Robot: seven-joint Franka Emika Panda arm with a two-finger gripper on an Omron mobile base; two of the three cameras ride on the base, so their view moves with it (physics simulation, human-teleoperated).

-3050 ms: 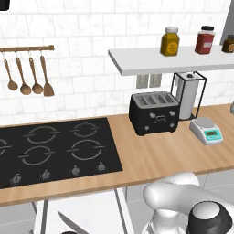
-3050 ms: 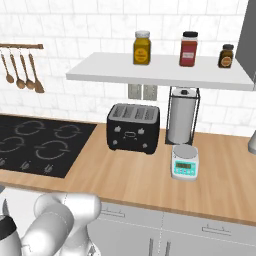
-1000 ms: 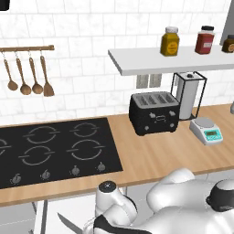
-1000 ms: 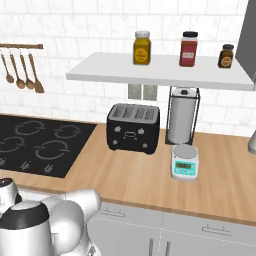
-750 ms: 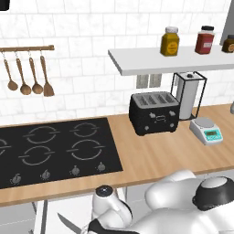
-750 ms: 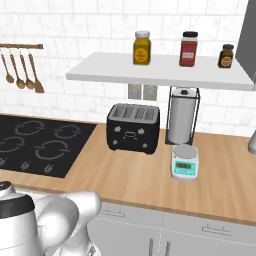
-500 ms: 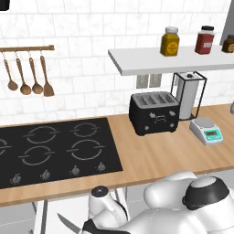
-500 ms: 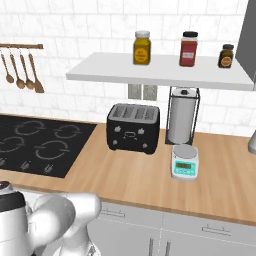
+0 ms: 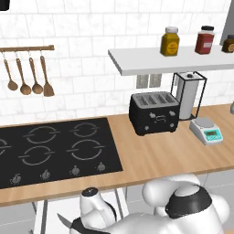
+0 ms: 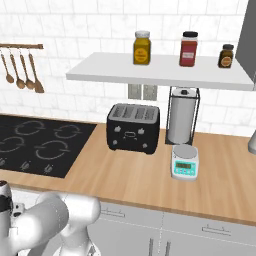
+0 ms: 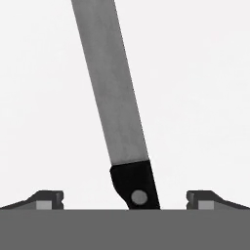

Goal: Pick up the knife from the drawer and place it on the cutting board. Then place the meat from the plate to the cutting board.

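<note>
The knife (image 11: 113, 97) lies on the drawer's plain white inside (image 11: 200, 97). Its silver blade runs up the hand view, and the start of its black handle (image 11: 135, 185) sits at the bottom. My gripper (image 11: 125, 199) is open just above the knife, with the handle's front end between the widely spread fingertips (image 11: 46, 198) and touching neither. In the left base view the blade's point (image 9: 64, 221) shows in the drawer (image 9: 45, 214) below the counter edge, with my arm bent down over it. The cutting board, the plate and the meat are out of view.
On the wooden counter (image 9: 164, 155) are a black cooktop (image 9: 55, 151), a black toaster (image 9: 153, 113), a small scale (image 9: 206, 130) and a paper towel holder (image 9: 187, 93). A shelf (image 10: 160, 70) with jars hangs above. Wooden utensils (image 9: 27, 73) hang at the left.
My arm has swung left from its folded pose and bent down over the drawer. In the last second the wrist has sunk a little lower toward the knife.
</note>
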